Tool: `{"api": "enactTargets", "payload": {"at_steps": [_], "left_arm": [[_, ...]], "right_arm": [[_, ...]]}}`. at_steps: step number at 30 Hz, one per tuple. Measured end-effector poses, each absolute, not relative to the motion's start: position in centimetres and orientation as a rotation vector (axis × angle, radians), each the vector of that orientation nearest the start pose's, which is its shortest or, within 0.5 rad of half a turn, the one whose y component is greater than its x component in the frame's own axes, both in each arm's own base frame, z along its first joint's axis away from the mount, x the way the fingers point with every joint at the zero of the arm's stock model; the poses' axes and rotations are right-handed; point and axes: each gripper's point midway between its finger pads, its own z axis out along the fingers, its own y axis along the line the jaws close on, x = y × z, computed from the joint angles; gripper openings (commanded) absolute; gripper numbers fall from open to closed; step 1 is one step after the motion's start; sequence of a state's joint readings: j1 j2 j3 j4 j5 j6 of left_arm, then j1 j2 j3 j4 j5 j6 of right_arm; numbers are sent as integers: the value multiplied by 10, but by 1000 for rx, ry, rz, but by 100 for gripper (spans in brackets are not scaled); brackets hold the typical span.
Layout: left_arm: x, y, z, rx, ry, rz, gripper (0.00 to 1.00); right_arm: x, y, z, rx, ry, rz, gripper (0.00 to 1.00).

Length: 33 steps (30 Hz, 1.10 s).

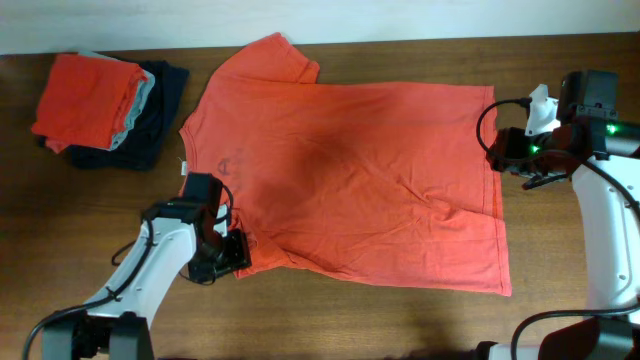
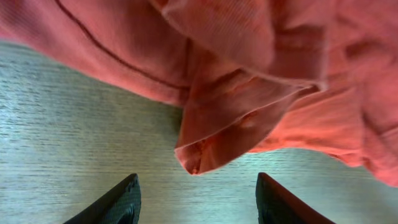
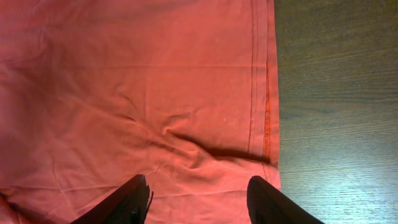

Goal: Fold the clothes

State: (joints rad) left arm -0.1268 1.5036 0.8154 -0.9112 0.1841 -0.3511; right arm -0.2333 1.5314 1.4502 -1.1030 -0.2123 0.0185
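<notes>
Orange T-shirt [image 1: 350, 180] spread flat on the worktop [image 1: 400, 320]; both of your hands are released at its edges.

The shirt lies collar to the left and hem [image 3: 264, 93] to the right, mildly wrinkled through the middle. Your left arm reaches in from the near-left corner, wrist bent low, and its left hand [image 2: 198, 208] sits just short of the near sleeve [image 2: 230, 124]. Its fingers are spread with bare worktop between them, and the bunched sleeve cuff lies ahead of the tips, ungripped. Your right arm comes in from the right side, and its right hand [image 3: 199, 202] is poised over the cloth just inside the hem. Its fingers are apart and the fabric lies flat between them, not pinched. At the far-left corner a folded orange shirt [image 1: 85, 95] rests on a grey garment [image 1: 140, 112] and a navy garment [image 1: 165, 100].
</notes>
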Motion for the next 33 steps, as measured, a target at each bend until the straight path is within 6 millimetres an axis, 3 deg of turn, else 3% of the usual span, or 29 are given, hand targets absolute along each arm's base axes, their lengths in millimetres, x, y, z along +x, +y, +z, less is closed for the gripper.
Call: {"api": "enactTargets", "payload": {"at_steps": [12, 21, 26, 33], "left_arm": [[230, -60, 21, -347, 3119, -281, 59], [222, -63, 10, -316, 3144, -263, 58], [221, -67, 8, -291, 3144, -264, 40], [222, -67, 8, -294, 3143, -264, 27]], "right_arm": [[348, -46, 193, 286, 2714, 232, 56], [348, -46, 193, 286, 2715, 232, 56], [348, -46, 193, 286, 2714, 232, 56], [348, -46, 193, 285, 2714, 232, 56]]}}
